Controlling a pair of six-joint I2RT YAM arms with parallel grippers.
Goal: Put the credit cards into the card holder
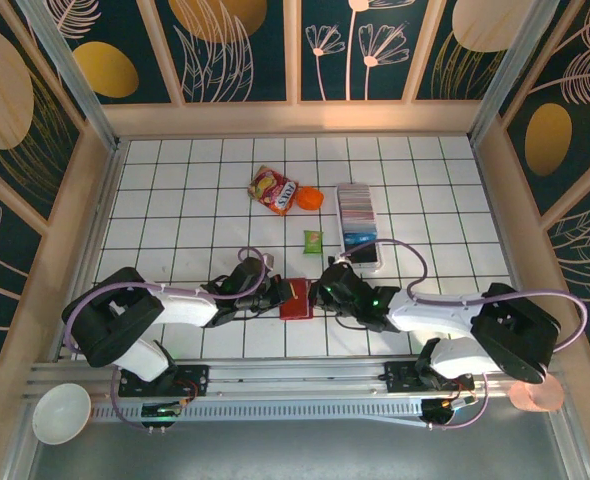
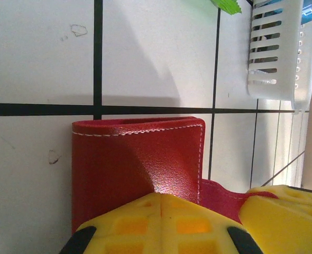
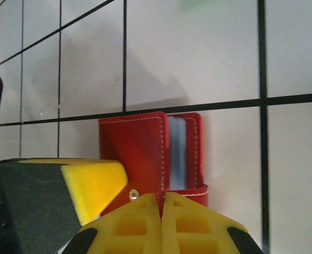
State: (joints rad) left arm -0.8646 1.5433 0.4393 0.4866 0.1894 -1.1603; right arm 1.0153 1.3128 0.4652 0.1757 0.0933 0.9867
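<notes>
Beside the red wallet [image 1: 295, 298], my left hand [image 2: 161, 209] and right hand [image 3: 162, 206] are closed; the snack packet [image 1: 273, 190] print is unreadable.

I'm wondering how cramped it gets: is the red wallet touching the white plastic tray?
Apart. The left wrist view shows bare tile and a dark grid line between the red card holder and the white slotted tray.
</notes>
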